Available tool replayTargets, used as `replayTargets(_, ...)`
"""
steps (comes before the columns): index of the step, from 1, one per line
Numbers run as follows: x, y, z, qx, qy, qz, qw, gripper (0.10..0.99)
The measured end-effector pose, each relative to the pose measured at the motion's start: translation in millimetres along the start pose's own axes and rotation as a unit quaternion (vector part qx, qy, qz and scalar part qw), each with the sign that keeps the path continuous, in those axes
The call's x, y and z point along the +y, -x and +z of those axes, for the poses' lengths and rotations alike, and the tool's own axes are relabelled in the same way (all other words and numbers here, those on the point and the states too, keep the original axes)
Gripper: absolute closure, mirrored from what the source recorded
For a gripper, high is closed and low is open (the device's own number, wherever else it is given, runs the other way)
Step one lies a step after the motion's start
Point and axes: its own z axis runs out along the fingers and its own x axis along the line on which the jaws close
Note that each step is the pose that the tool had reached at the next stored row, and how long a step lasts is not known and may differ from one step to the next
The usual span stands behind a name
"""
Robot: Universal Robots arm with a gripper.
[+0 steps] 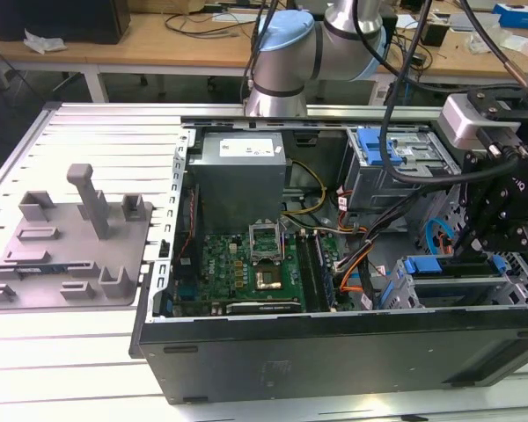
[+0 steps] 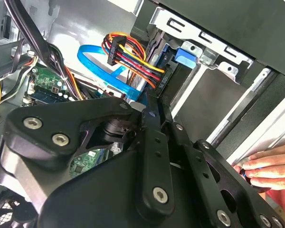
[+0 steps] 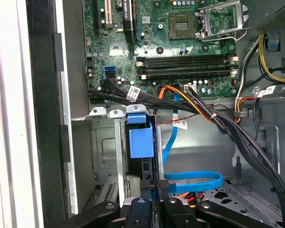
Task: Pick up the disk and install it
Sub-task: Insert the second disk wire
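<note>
My fingers (image 3: 149,187) stand narrow, closed on the disk's (image 3: 140,147) edge, which sits upright in the drive cage (image 1: 458,286) of the open computer case (image 1: 334,352), blue carrier frame showing

Exterior view high over open computer case (image 1: 334,352), both wrist views close inside

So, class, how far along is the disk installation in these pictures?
Done: the disk, blue carrier showing, stands edge-on inside the drive bay. In hand: the end effector is down at the disk's near end. Left: whether it is fully seated cannot be told.
</note>
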Motion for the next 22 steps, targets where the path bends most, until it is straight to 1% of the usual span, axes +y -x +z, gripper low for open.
replayTargets(16,-0.3,0.1,7.0,0.0000,0.0000,-0.002,1.0000,0.925)
replayTargets(19,0.5,0.0,7.1,-0.0004,-0.0001,-0.002,1.0000,0.914)
replayTargets(20,0.5,0.0,4.1,-0.0003,-0.0001,-0.002,1.0000,0.914)
replayTargets(22,0.5,0.0,-6.0,-0.0001,-0.0001,-0.002,1.0000,0.788)
